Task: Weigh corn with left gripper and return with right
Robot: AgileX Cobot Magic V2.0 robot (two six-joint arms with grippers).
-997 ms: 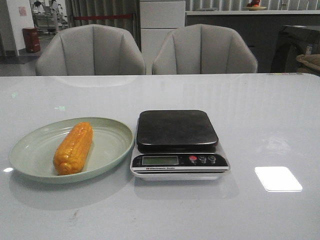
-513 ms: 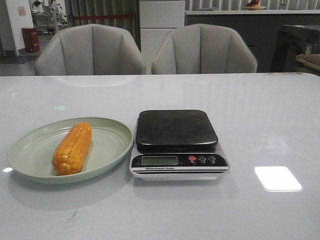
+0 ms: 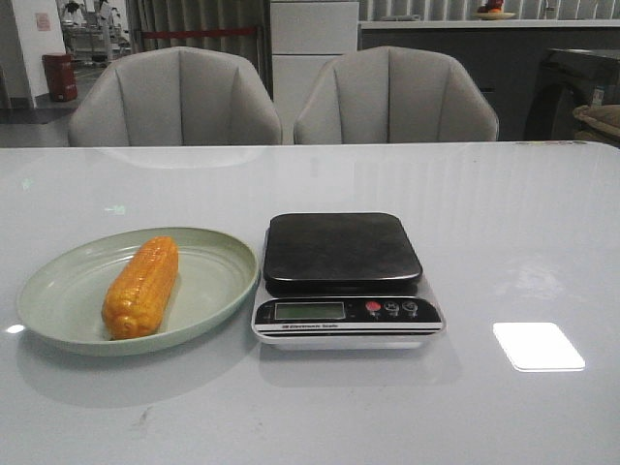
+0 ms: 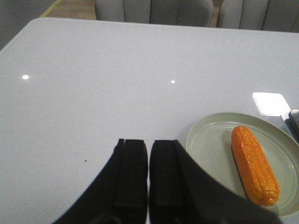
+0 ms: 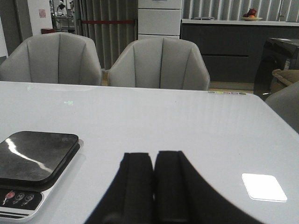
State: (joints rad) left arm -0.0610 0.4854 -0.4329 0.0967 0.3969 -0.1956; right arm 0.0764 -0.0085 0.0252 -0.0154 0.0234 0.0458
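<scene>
The orange-yellow corn [image 3: 142,287] lies on the pale green plate [image 3: 208,291] at the front left of the table. It also shows in the left wrist view [image 4: 254,164], on the plate [image 4: 210,144]. The black-topped kitchen scale [image 3: 341,254] stands right of the plate, its platform bare; it also shows in the right wrist view [image 5: 35,156]. My left gripper [image 4: 149,143] is partly open and empty, above bare table beside the plate. My right gripper [image 5: 153,155] is partly open and empty, over the table beside the scale. Neither gripper shows in the front view.
Two grey chairs [image 3: 179,97] [image 3: 392,95] stand behind the far edge of the white table [image 3: 504,223]. A bright light reflection [image 3: 539,346] lies on the table right of the scale.
</scene>
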